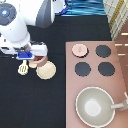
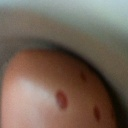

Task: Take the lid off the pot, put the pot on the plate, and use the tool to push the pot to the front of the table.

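The gripper (image 1: 30, 56) hangs at the exterior view's left, at the pot (image 1: 39, 61), up and left of the plate (image 1: 47, 71). I cannot tell its state. The lid (image 1: 79, 49) already lies on the stove (image 1: 120, 70). The pot seems light, stiff and smooth; its rim offers the best hold.

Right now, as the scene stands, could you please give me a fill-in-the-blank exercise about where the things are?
1. The lid lies on the ____, not on the pot.
2. ____ black burners show uncovered.
3. The gripper is at the exterior view's ____ side, at the pot.
4. The tool lies on the exterior view's ____ of the plate.

Missing words: stove; three; left; left.
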You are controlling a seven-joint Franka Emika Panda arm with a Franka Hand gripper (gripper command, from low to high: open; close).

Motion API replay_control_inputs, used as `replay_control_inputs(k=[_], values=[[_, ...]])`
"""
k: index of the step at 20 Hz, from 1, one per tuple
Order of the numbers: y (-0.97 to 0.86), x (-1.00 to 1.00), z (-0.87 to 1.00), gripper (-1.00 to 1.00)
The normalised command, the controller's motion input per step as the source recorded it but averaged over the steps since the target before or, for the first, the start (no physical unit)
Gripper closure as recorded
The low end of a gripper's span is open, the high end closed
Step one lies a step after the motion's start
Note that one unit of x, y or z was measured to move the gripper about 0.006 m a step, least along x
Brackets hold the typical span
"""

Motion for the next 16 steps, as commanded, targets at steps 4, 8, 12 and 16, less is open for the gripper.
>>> replay_control_inputs(k=[4, 8, 12, 16], values=[[-0.11, 0.25, -0.4, 1.0], [0.02, 0.28, -0.37, 1.0], [0.13, 0.24, -0.36, 1.0], [0.17, 0.18, -0.4, 1.0]])
